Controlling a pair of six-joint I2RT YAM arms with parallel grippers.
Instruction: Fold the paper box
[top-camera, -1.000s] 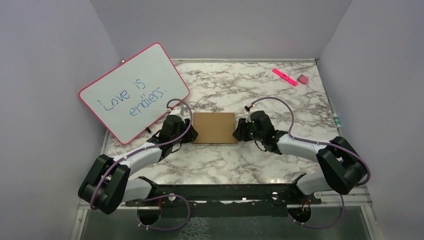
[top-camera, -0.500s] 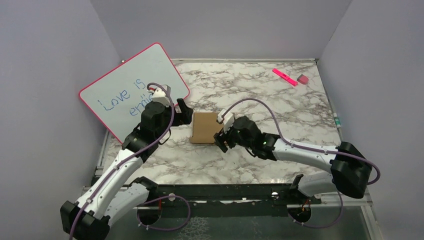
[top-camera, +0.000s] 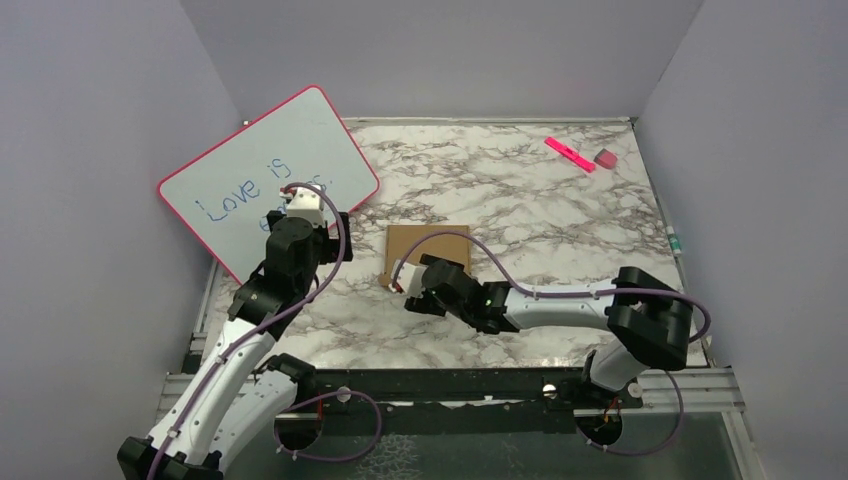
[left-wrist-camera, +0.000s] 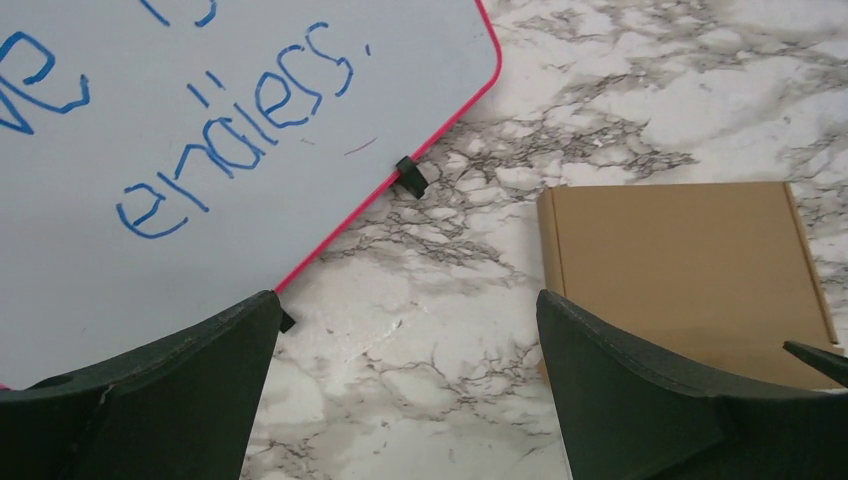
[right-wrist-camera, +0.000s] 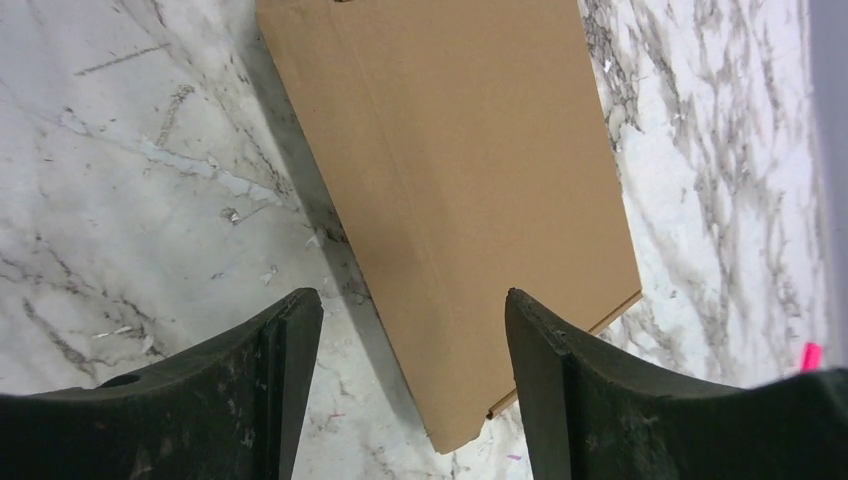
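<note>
1 box, flat, mid table. 1 whiteboard at 10 o'clock; 1 marker, 1 eraser at 1. Left gripper raised at box's 9, spread, empty. Right gripper low by box's 7 o'clock corner, spread, empty.

— Any lettering for you to log here?
— One item. Whiteboard, pink-framed, blue marker, handwritten. From the top view you get "Love is" on the upper line.
— And the lower line?
— Partly covered from above. Go to your left wrist view: there you read "endless." with a full stop (lower case, slanting uphill). Above it, only the tail "ve" of the first word shows at the frame's left edge.
</note>
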